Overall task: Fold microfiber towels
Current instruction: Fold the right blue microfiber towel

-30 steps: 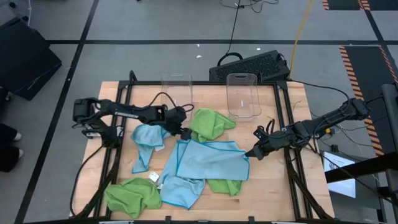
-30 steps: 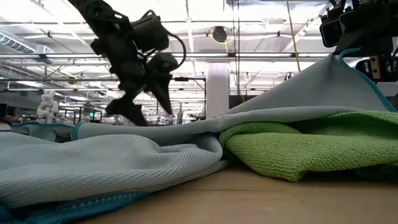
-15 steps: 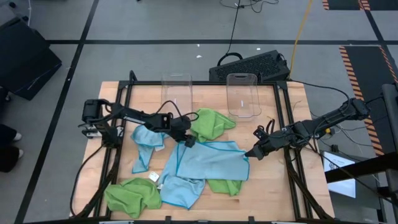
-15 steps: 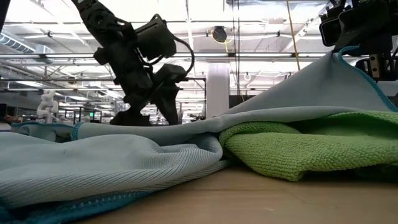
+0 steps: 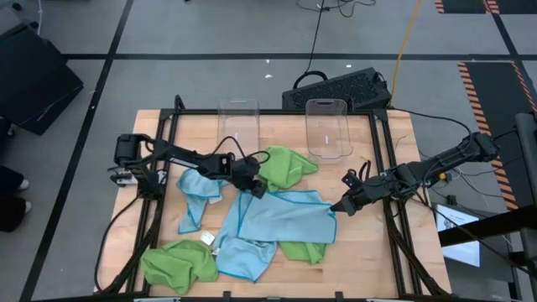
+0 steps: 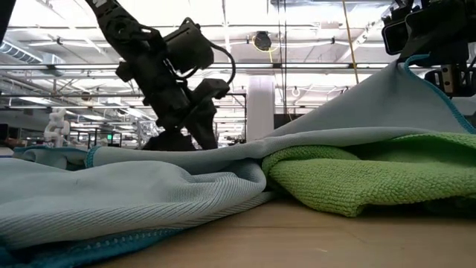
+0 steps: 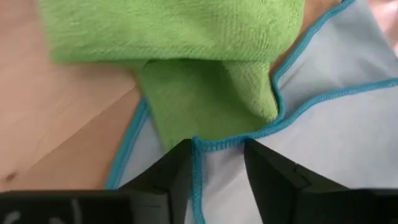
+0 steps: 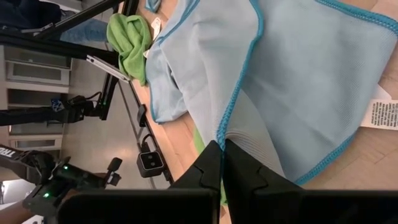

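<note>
Two corners mattered: my right tool [image 5: 336, 208] pinched the spread blue towel [image 5: 285, 216] at mid-right, while my left tool [image 5: 256, 190], part-spread, straddled its centre corner to lift.

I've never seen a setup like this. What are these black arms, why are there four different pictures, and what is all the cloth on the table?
It is a robot with two dark arms at a wooden table, each ending in a two-finger gripper. One picture looks straight down from above, one looks level across the tabletop, and two come from small cameras on the arms' wrists.

On the table lie soft microfiber towels, some light blue, some lime green, mostly crumpled, and two clear plastic bins at the far edge.

The right gripper is shut on the edge of the big light blue towel and lifts that edge a little; its wrist view shows the teal hem pinched between the fingers. The left gripper is down at the opposite corner of that towel, beside a green towel, with the hem between its fingers, which are not fully shut.
</note>
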